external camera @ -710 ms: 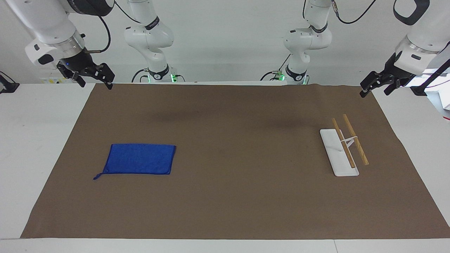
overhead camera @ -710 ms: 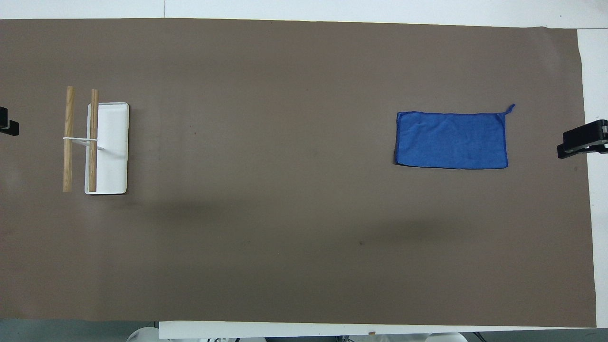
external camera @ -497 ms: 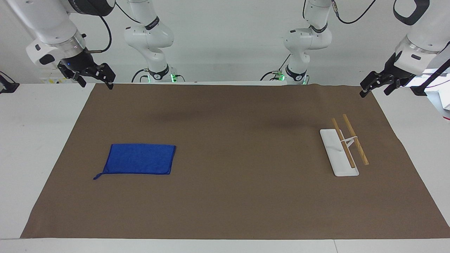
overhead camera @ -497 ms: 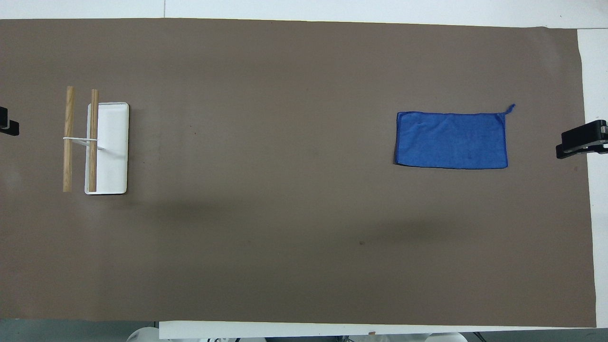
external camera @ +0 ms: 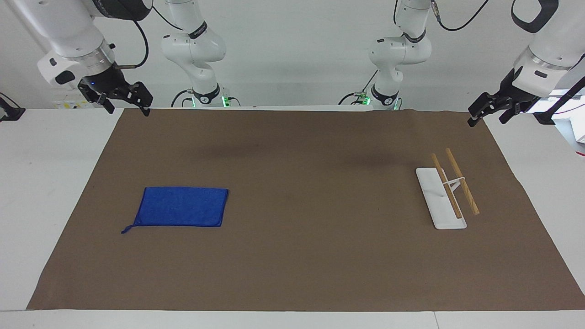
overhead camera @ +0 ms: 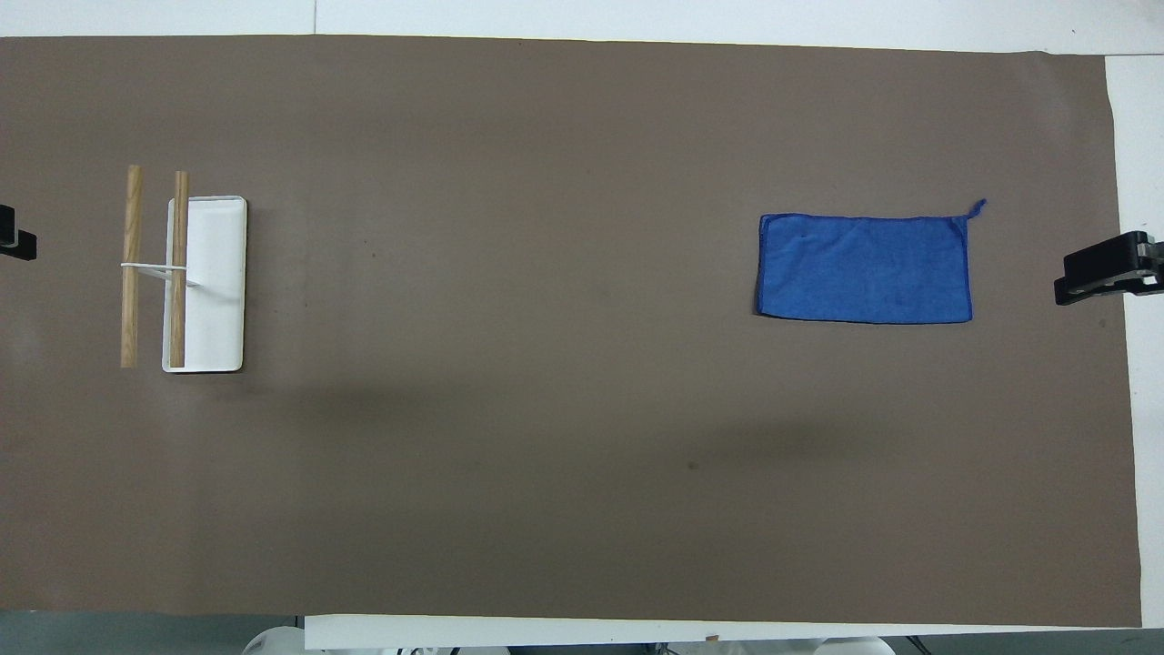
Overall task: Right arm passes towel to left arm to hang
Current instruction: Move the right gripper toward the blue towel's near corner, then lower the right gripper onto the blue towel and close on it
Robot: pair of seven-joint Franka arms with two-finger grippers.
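Both grippers raised (open); towel (external camera: pixel 181 206) flat.

Fuzzy cloth towel (external camera: pixel 182 206), wooden rack rods (external camera: pixel 462 181)

One camera sits high, looking back at the robots. The other looks straight down. Both see the flat brown table mat (external camera: pixel 301 205).

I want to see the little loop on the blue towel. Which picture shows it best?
The overhead view. It looks straight down on the towel, so the loop stands out clearly at one corner against the brown mat. The facing view shows the towel at a slant, with the loop thinner and harder to see.
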